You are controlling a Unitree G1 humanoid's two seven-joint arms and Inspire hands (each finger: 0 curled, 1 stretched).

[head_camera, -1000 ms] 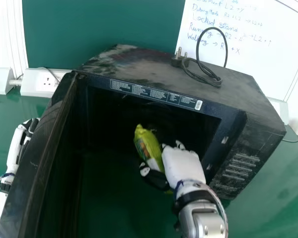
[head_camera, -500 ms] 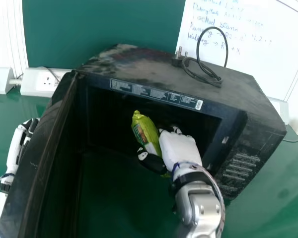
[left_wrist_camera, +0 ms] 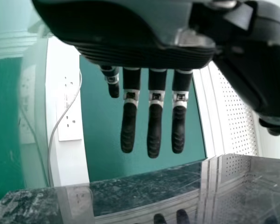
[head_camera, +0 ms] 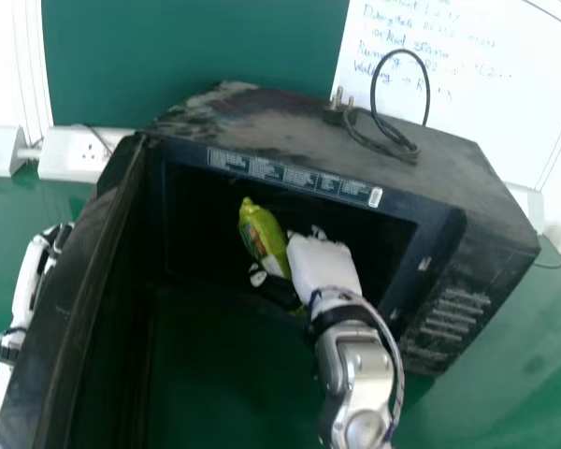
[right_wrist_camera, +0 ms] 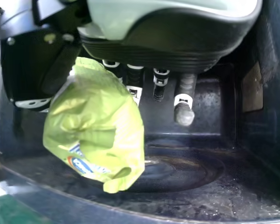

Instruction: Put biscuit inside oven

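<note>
In the head view the right hand [head_camera: 323, 266] is at the oven's opening, its thumb and fingers around the green biscuit packet [head_camera: 264, 238], which is inside the mouth of the black oven [head_camera: 355, 150]. The right wrist view has the biscuit packet [right_wrist_camera: 95, 128] pinched between the thumb and fingers of the right hand [right_wrist_camera: 154, 51], above the floor of the oven cavity [right_wrist_camera: 196, 196]. The left hand [head_camera: 47, 248] stays outside, left of the open oven door [head_camera: 65, 281]; in the left wrist view the left hand [left_wrist_camera: 154, 116] has straight fingers.
A black cable with its plug [head_camera: 393, 140] lies on the oven top. White socket boxes [head_camera: 79, 154] stand behind on the left, and a whiteboard [head_camera: 486, 84] leans at the back right. The green table [head_camera: 505, 374] surrounds the oven.
The right hand has moved left and farther into the opening with the biscuit packet in its grasp. The left hand and the oven have not moved.
</note>
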